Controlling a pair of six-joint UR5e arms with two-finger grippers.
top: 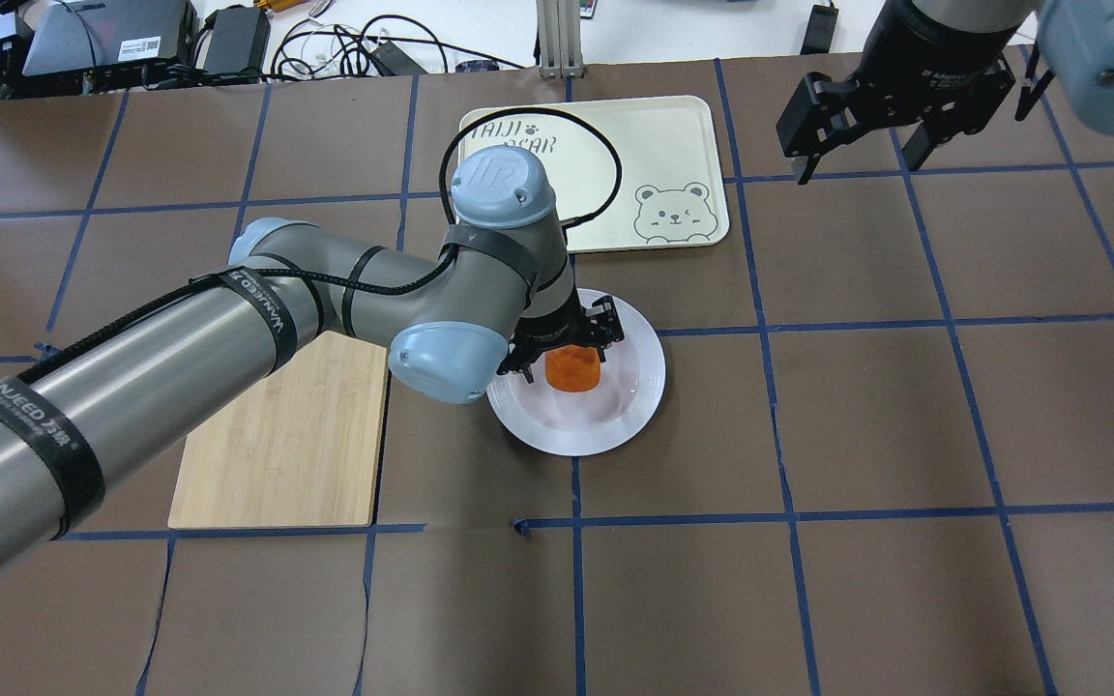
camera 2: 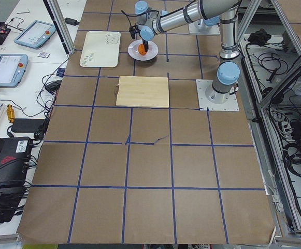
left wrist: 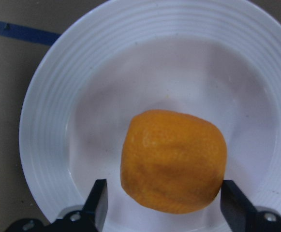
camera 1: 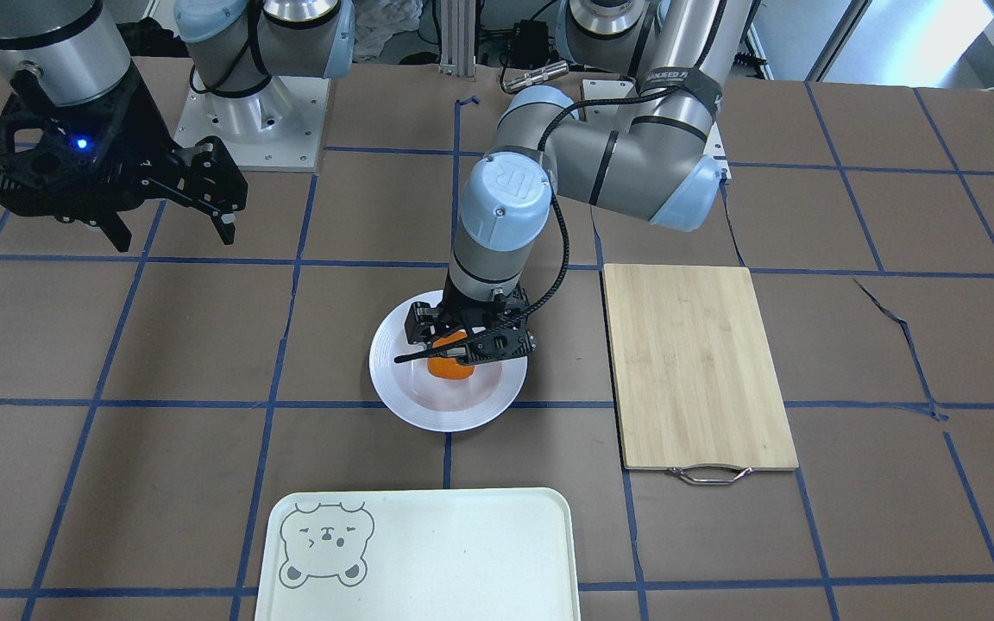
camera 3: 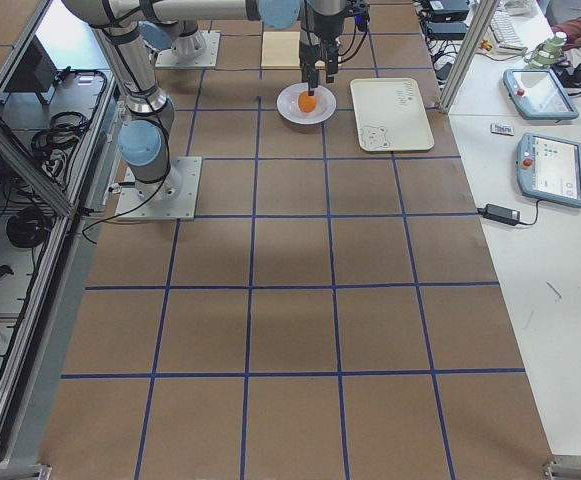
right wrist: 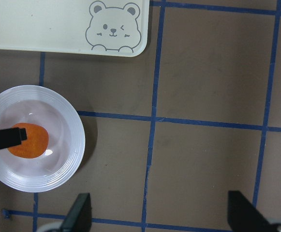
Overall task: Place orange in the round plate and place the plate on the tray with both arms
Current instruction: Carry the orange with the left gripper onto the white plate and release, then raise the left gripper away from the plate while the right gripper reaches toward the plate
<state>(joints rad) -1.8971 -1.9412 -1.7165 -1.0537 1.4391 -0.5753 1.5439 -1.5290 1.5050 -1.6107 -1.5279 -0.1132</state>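
Observation:
The orange (left wrist: 174, 162) lies in the sunken centre of the round plate (left wrist: 48, 125), which sits on the table's middle (camera 1: 454, 412). My left gripper (camera 1: 462, 349) hangs straight down over the plate, open, one finger on each side of the orange (top: 572, 369); a narrow gap shows at one finger, while the other is above the fruit, not touching it. My right gripper (top: 857, 164) is open and empty, raised well off to the side of the plate (right wrist: 67, 164). The cream tray (camera 1: 462, 552) with the bear drawing lies just beyond the plate, with nothing on it.
A bamboo cutting board (camera 1: 695, 362) with a metal handle lies beside the plate on the left arm's side. Blue tape lines cross the brown table cover. The left arm's elbow (top: 441, 358) is raised high above the table.

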